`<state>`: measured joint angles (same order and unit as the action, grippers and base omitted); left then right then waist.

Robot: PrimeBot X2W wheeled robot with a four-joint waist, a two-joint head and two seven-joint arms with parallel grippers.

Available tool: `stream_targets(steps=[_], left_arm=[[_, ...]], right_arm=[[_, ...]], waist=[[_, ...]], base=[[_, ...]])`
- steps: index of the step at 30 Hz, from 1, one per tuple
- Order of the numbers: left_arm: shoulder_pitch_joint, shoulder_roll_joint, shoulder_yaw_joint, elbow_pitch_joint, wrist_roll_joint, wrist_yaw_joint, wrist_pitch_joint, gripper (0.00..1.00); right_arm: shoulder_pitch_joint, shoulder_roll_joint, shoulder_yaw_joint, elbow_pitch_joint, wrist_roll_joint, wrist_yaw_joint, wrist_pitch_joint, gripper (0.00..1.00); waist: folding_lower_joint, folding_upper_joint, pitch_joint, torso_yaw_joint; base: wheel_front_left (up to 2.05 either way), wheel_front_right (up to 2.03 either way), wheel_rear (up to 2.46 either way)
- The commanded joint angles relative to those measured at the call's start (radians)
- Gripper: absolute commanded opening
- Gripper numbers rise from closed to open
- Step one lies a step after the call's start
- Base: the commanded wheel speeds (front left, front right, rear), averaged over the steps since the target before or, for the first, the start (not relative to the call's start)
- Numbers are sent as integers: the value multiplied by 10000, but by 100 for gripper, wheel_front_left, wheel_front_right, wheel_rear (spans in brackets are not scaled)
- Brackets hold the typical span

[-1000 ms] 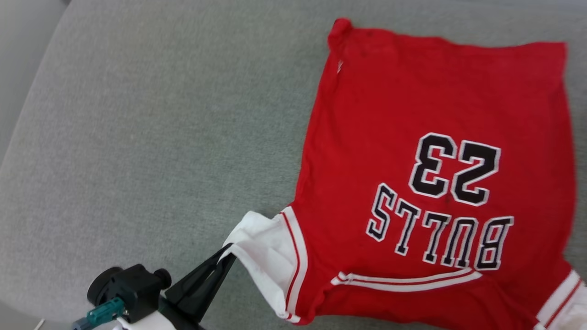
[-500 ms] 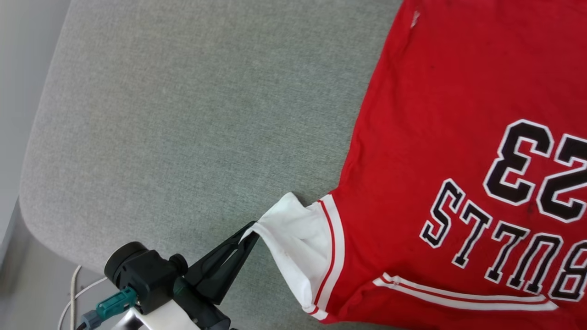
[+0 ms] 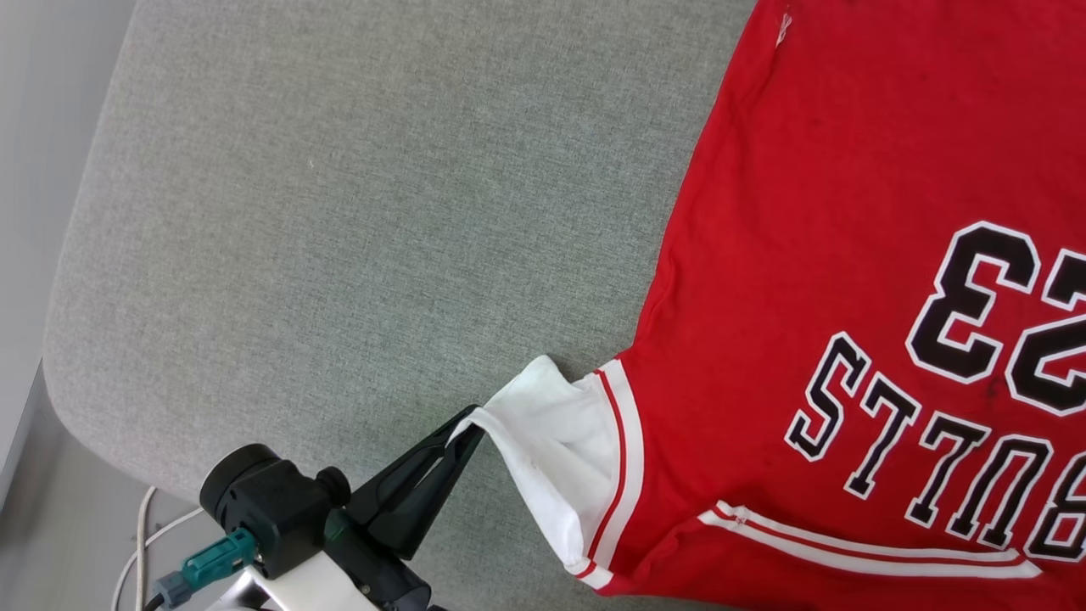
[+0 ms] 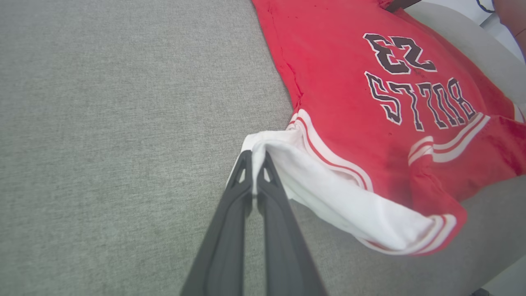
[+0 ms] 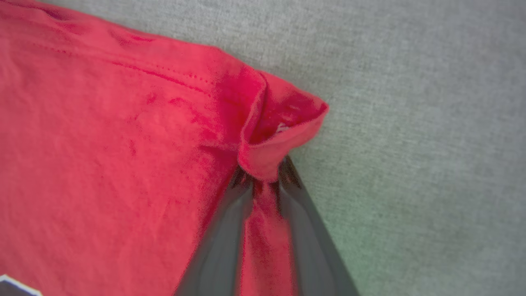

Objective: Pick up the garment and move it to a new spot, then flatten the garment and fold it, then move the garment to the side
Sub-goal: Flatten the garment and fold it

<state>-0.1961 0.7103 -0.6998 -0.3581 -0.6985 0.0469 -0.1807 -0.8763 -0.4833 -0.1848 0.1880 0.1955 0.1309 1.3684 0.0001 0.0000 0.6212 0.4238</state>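
The garment [image 3: 806,212] is a red jersey with black-and-white letters and numbers, lying print-up on a grey cushion. Its white sleeve [image 3: 560,450] with red stripe trim points toward my left gripper [image 3: 471,420], which is shut on the sleeve's edge. The left wrist view shows the same pinch of my left gripper [image 4: 255,154] on the white cloth, with the garment [image 4: 349,102] spreading away to the right. In the right wrist view my right gripper [image 5: 265,176] has its fingers close on either side of a curled red corner of the garment [image 5: 102,144], with cloth filling the gap between them.
The grey fabric cushion [image 3: 339,212] stretches wide to the left of the jersey. Its rounded edge [image 3: 59,373] drops off at the left, with pale floor and a white cable [image 3: 140,543] below.
The head camera has shifted, so the jersey sits further right in the picture. My left gripper still holds the white sleeve in the same way.
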Motion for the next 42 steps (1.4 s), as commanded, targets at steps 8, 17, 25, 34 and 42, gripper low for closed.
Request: stream_targets(steps=[8, 17, 25, 34, 42], left_arm=[[-7, 76, 5, 215, 78, 117, -8, 0], [307, 320, 122, 295, 5, 514, 173, 0], [728, 426, 116, 467, -187, 805, 246, 0], [1134, 321, 215, 763, -506, 1020, 6, 0], [1366, 165, 192, 995, -691, 1120, -107, 0]], right_arm=[[1565, 336, 40, 491, 185, -4, -232, 0], [3187, 328, 217, 353, 1067, -5, -993, 0], [5254, 443, 281, -600, 1984, -4, -1518, 0], [7642, 609, -14, -2513, 2575, -4, -1839, 0], [9534, 1016, -43, -3777, 2694, -4, -2432, 0]], waist=[[-1, 0, -793, -536], [-1, 0, -2076, -1640], [-1, 0, -3292, -2571], [-1, 0, -4094, -3247], [-1, 0, -4602, -3696]], base=[[0, 0, 0], [0, 0, 0], [0, 0, 0], [0, 0, 0], [0, 0, 0]])
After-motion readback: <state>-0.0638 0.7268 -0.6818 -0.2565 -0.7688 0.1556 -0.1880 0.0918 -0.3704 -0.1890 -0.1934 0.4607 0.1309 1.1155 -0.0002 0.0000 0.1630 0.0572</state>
